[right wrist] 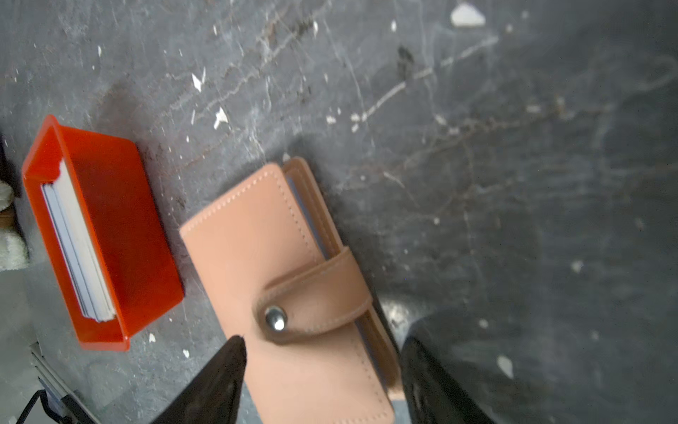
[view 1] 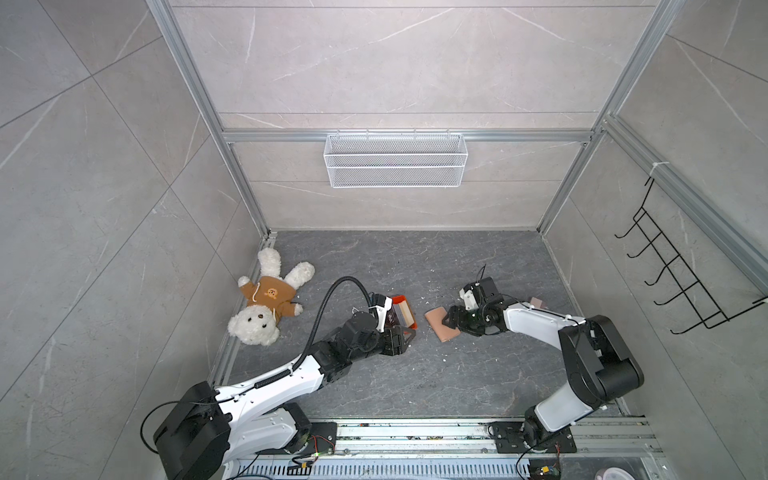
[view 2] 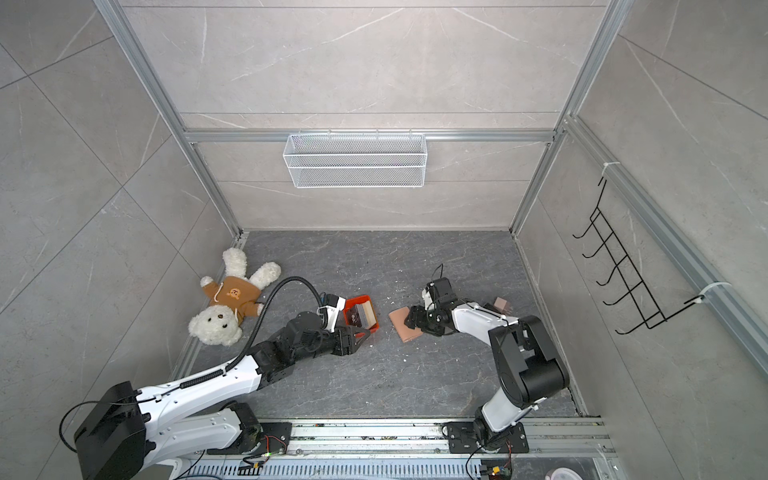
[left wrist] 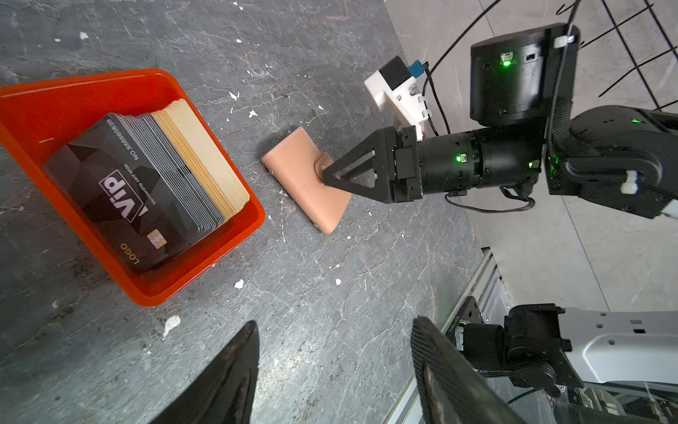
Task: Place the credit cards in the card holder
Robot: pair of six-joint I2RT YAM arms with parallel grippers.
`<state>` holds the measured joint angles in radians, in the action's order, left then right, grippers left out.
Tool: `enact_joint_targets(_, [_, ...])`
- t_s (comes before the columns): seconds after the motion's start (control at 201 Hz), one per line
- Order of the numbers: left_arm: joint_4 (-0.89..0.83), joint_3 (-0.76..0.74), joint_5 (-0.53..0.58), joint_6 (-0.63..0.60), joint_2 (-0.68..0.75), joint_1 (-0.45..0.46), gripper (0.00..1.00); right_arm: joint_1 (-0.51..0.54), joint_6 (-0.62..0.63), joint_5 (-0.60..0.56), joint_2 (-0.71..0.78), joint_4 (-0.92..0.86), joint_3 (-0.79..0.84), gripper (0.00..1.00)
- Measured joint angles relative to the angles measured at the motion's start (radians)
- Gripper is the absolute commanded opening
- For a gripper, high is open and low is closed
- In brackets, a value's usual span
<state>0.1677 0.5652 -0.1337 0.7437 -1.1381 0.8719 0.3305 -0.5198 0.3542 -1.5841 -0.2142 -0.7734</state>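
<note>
In both top views the card holder (view 1: 440, 328) is lying flat near the middle of the table (view 1: 395, 374), with the tray (view 1: 402, 297) sitting near it at its nine o'clock and the credit cards (left wrist: 146, 183) leaning in a stack inside that tray. The teddy bear (view 1: 266, 299) is lying at the tray's nine o'clock by the table's edge, and the block pair (view 1: 537, 302) is resting at the holder's two o'clock, well apart from it. The right gripper (view 1: 446, 320) is reaching over the holder from three o'clock, the left gripper (view 1: 410, 333) is sitting at the tray's five o'clock corner, the wire basket (view 1: 395, 160) is hanging on the wall at twelve o'clock, and the hook rack (view 1: 681, 274) is hanging on the wall at three o'clock.
</note>
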Motion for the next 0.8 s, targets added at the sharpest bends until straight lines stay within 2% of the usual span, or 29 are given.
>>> enact_joint_targets(0.085, [0.019, 0.004, -0.001, 0.029, -0.034, 0.004, 0.64, 0.000, -0.029, 0.010, 0.052, 0.018, 0.064, 0.58])
enact_joint_targets(0.249, [0.047, 0.015, -0.005, 0.085, -0.100, 0.011, 0.61, 0.012, -0.069, 0.021, 0.145, 0.029, 0.148, 0.58])
enact_joint_targets(0.458, [0.050, 0.084, -0.009, 0.165, -0.217, 0.016, 0.60, 0.018, -0.087, -0.053, 0.246, -0.002, 0.160, 0.53])
enact_joint_targets(0.612, [0.050, 0.145, -0.015, 0.223, -0.319, 0.019, 0.60, 0.018, -0.071, -0.085, 0.243, -0.029, 0.131, 0.51])
enact_joint_targets(0.796, [0.051, 0.206, -0.015, 0.291, -0.434, 0.034, 0.60, 0.018, -0.018, -0.104, 0.164, -0.051, 0.010, 0.48])
